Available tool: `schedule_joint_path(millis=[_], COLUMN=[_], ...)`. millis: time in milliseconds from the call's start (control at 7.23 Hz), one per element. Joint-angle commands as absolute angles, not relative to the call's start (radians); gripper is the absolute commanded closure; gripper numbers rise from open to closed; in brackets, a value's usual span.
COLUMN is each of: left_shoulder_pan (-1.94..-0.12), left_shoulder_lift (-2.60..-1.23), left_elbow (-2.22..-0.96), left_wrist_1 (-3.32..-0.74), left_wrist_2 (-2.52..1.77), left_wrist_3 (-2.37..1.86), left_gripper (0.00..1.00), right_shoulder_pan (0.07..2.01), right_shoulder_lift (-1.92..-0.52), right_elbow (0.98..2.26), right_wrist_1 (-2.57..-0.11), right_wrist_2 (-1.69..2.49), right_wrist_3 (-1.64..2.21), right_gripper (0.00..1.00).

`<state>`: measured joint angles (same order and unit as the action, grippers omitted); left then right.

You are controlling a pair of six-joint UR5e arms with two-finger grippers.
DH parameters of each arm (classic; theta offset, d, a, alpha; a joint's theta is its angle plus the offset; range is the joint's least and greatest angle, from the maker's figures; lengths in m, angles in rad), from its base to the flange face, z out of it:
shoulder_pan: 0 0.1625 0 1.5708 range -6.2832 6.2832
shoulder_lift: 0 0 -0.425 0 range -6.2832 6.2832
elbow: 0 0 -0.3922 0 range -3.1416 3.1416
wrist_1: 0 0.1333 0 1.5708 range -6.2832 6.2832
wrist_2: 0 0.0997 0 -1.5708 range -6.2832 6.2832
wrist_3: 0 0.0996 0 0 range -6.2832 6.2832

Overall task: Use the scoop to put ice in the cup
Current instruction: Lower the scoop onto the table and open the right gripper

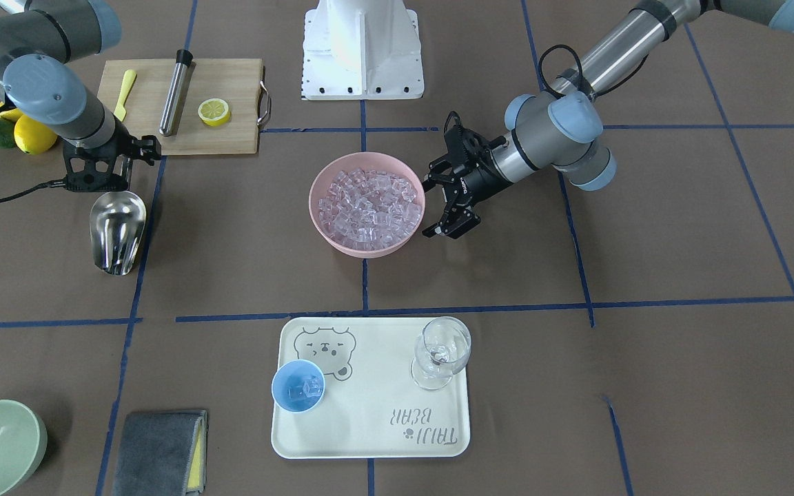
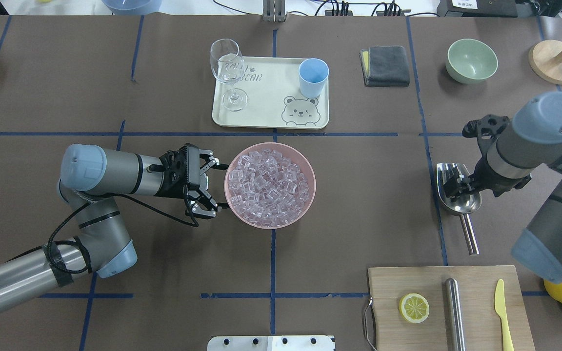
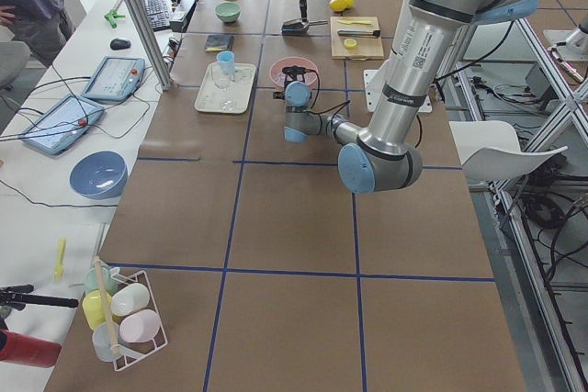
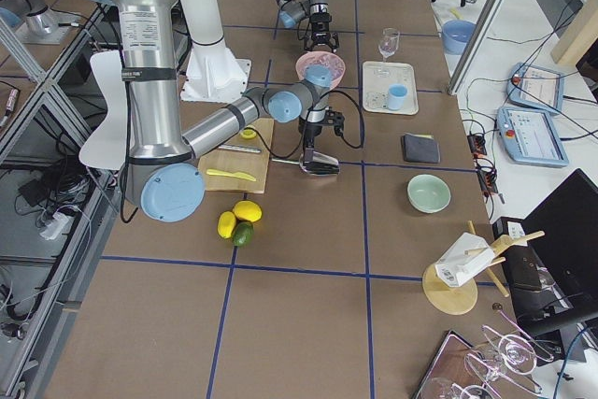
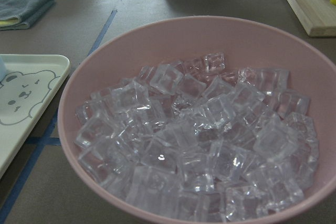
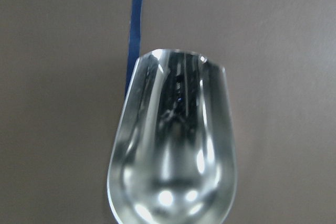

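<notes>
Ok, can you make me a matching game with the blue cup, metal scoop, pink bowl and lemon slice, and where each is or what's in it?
Things:
1. blue cup
2. metal scoop
3. pink bowl
4. lemon slice

Places or states:
a. on the wooden board
b. heaped with ice
c. empty
d. on the tray, a little ice inside

Pairs: 1-d, 2-c, 3-b, 4-a

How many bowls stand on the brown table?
2: the pink round bowl holding ice cubes at the centre, the pale green bowl near the folded grey cloth. None seems hidden.
</notes>
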<state>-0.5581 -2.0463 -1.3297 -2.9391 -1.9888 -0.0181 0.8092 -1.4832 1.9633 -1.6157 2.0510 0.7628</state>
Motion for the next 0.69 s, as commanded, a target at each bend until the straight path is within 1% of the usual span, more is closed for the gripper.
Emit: schedule_joint_path(millis=[0,415,554], left_shoulder_pan=[-0.571,-0.639,-0.696], left_shoulder_lift=[-2.042,-1.996,-1.964], left_elbow=[-1.333,-1.35,-1.365], left_wrist_1=[-2.936,-2.896,-2.817], left_wrist_2=[-1.993,-2.0,-2.049], left_wrist_3=[-0.017,-0.018,-0.017], left_gripper=[0.0,0.0,0.0], right_shoulder_pan=[1.022,1.318,1.398], right_shoulder_lift=[-1.492,-1.598,-1.662], right_elbow=[1.96,1.948,1.947], right_wrist_1=[-1.623,-1.696,-1.704], right_wrist_2=[2.144,2.247,2.27], right_wrist_3=[0.5,0.055,-0.084], right_gripper=[0.0,0.0,0.0])
